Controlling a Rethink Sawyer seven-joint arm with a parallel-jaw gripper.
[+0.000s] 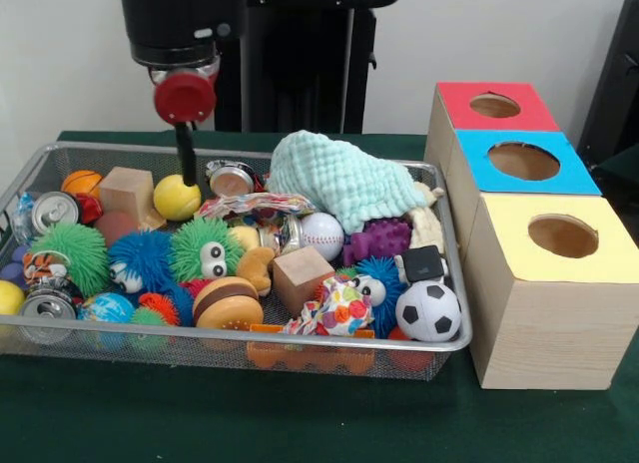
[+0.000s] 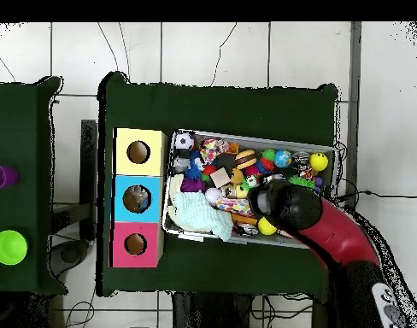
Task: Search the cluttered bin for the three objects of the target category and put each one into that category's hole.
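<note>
Black pincer (image 1: 186, 169) hangs in mesh bin (image 1: 300, 357) beside yellow ball (image 1: 177, 198)

**Two cameras, one bin**

The front view sits raised above the table's edge, looking down at a slant across the wire bin (image 1: 439, 343) and three wooden boxes (image 1: 544, 283) toward a pale wall. The overhead view hangs high, looking straight down on the whole green table (image 2: 220, 111), tiled floor and a neighbouring table. Both share bin (image 2: 246, 137), boxes (image 2: 138, 197) and arm (image 2: 331, 235).
</note>
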